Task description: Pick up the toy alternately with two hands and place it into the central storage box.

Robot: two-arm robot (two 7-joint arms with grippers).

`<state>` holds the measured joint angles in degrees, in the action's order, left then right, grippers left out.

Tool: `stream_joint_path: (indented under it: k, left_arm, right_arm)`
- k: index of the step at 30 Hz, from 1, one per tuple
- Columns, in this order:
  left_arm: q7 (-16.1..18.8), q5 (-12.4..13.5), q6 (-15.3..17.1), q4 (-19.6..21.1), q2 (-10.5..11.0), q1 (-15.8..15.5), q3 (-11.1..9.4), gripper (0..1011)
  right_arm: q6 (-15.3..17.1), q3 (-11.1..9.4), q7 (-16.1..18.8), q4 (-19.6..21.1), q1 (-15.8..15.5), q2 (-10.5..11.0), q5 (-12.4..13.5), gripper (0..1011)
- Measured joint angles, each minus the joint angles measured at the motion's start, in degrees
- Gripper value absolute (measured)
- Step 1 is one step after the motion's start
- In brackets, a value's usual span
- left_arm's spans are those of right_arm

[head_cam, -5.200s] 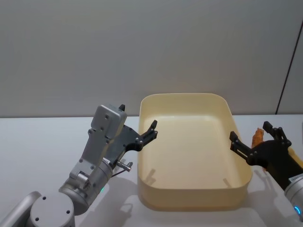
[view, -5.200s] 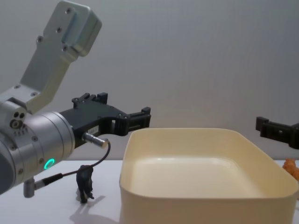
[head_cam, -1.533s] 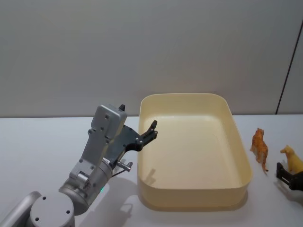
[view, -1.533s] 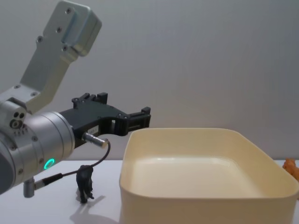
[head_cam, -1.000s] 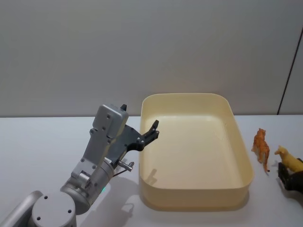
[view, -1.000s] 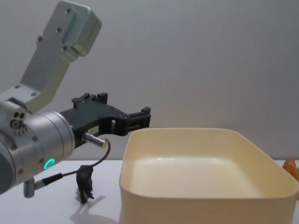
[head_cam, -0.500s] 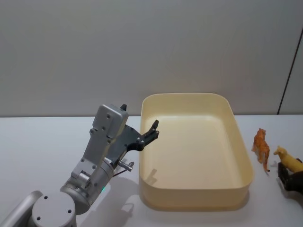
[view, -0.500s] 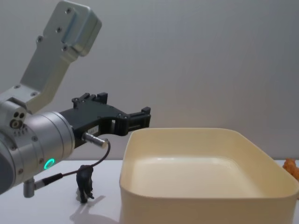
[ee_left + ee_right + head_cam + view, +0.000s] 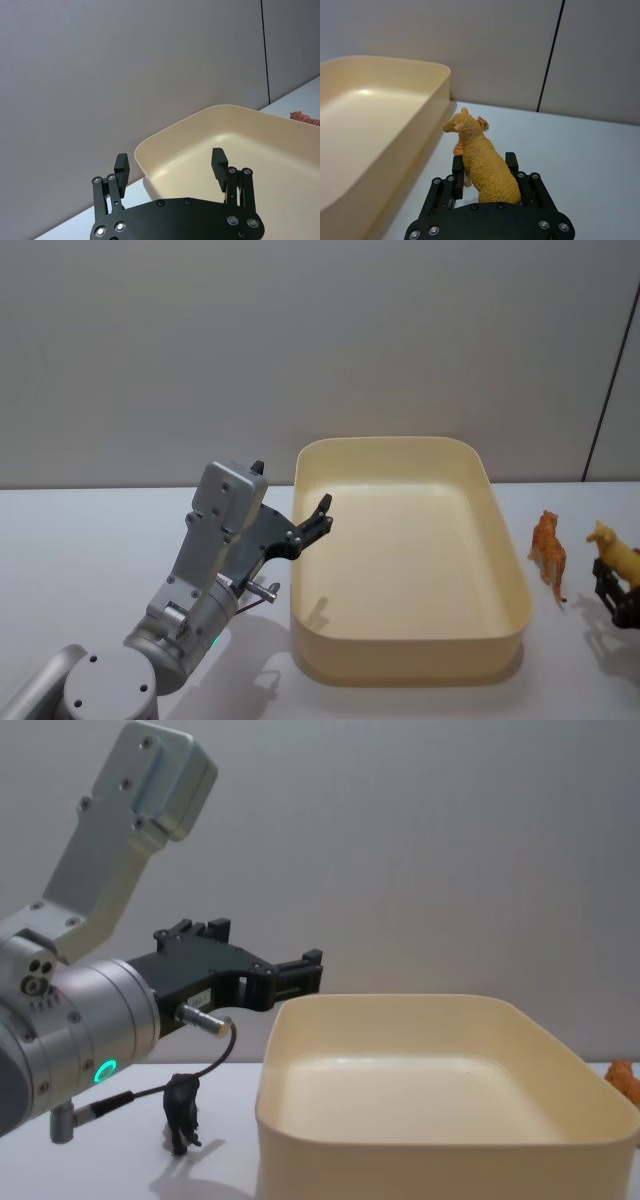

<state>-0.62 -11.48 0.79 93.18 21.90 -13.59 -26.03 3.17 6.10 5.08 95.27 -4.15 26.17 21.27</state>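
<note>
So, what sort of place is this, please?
Likely a robotics test bench: grey wall, white table, right end effector gripping a yellow toy beside the cream storage box, left end effector open opposite.

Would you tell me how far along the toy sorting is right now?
Done: nothing yet; the storage box holds no toys. In hand: the right gripper is shut on a yellow toy animal beside the box. To do: that toy, the orange tiger and the dark toy; the left gripper hovers open.
</note>
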Motion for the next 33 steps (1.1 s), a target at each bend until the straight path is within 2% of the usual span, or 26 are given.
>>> stream_joint_path:
  k: [10, 14, 17, 23, 28, 33]
  left_arm:
    - [0.0, 0.0, 0.0, 0.0, 0.0, 0.0, 0.0, 1001]
    - [0.0, 0.0, 0.0, 0.0, 0.0, 0.0, 0.0, 1001]
    - [0.0, 0.0, 0.0, 0.0, 0.0, 0.0, 0.0, 1001]
    - [0.0, 0.0, 0.0, 0.0, 0.0, 0.0, 0.0, 1001]
    - [0.0, 0.0, 0.0, 0.0, 0.0, 0.0, 0.0, 1001]
    - [0.0, 0.0, 0.0, 0.0, 0.0, 0.0, 0.0, 1001]
  right_arm:
    - [-3.0, -1.9, 4.5, 5.8, -2.7, 2.7, 4.1, 476]
    - [-2.8, -2.0, 6.7, 7.2, -2.1, 3.0, 5.2, 476]
    - [-1.6, -1.5, 8.3, 7.4, -0.4, 2.4, 5.4, 475]
    - [1.9, 0.7, 10.8, 5.0, 5.2, -0.8, 4.2, 475]
    - [5.2, 3.2, 11.9, 0.7, 10.8, -4.7, 1.7, 476]
    - [7.0, 5.3, 12.6, -3.4, 15.2, -7.9, -0.7, 489]
